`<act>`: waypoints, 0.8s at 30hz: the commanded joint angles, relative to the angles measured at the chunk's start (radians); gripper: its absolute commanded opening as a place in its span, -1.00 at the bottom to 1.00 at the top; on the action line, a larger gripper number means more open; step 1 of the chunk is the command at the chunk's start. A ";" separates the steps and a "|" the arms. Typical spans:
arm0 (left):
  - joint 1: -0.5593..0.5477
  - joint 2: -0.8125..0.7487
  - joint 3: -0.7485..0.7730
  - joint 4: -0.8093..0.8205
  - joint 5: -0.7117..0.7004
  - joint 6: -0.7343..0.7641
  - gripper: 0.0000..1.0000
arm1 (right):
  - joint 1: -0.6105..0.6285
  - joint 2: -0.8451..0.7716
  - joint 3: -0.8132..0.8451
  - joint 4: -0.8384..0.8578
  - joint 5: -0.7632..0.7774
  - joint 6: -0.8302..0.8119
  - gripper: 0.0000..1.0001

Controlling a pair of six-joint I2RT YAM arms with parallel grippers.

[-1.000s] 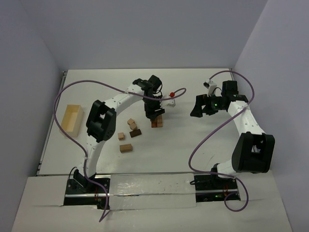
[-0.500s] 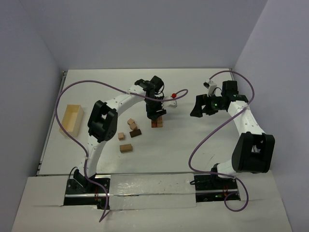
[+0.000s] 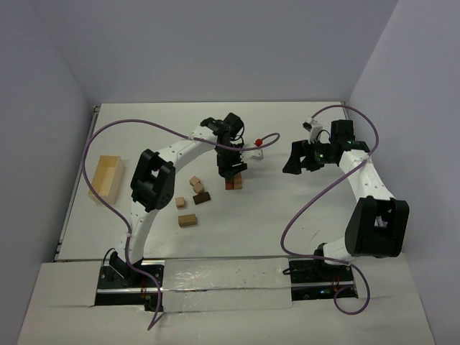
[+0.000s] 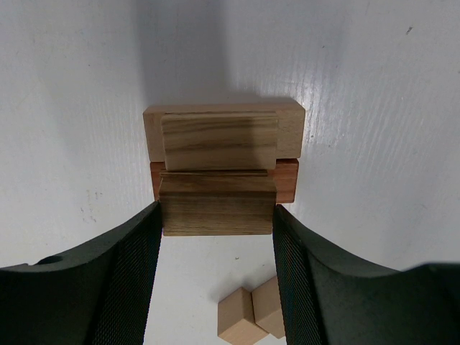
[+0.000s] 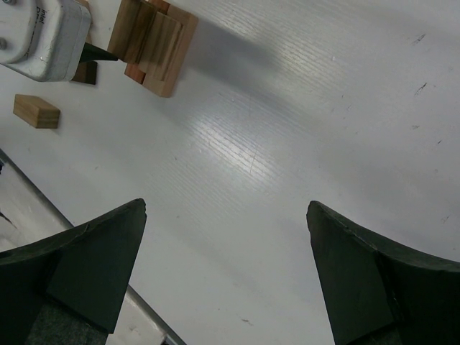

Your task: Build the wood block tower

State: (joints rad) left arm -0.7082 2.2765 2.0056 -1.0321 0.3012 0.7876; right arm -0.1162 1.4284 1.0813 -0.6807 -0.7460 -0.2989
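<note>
Left tool [image 4: 217, 215] grips top wood block [image 4: 217, 203] on tower [image 4: 291, 126]; square it flush, then release gently. Right tool [image 5: 226, 208] spread wide, empty.

I can read no text anywhere; the small dark print on the white casing [image 5: 42, 32] is too blurred
</note>
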 commanded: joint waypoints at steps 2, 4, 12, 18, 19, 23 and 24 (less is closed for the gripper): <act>-0.008 0.005 0.035 -0.016 -0.007 -0.009 -0.08 | -0.007 -0.009 0.034 0.012 -0.016 0.009 0.99; -0.008 0.006 0.033 -0.014 -0.009 -0.009 -0.06 | -0.007 -0.010 0.033 0.011 -0.016 0.009 0.99; -0.007 0.009 0.042 -0.008 -0.010 -0.010 -0.01 | -0.007 -0.008 0.031 0.012 -0.016 0.009 0.99; -0.008 0.017 0.052 -0.011 -0.011 -0.010 0.00 | -0.007 -0.005 0.028 0.013 -0.021 0.009 0.99; -0.008 0.017 0.055 -0.011 -0.011 -0.010 0.00 | -0.007 -0.005 0.028 0.013 -0.021 0.009 0.99; -0.011 0.025 0.067 -0.019 -0.013 -0.009 0.01 | -0.007 0.000 0.031 0.013 -0.022 0.010 0.99; -0.010 0.026 0.067 -0.020 -0.014 -0.009 0.01 | -0.007 0.001 0.032 0.013 -0.023 0.010 0.99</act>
State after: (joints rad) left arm -0.7082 2.2884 2.0246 -1.0401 0.2911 0.7860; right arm -0.1162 1.4290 1.0813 -0.6807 -0.7495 -0.2958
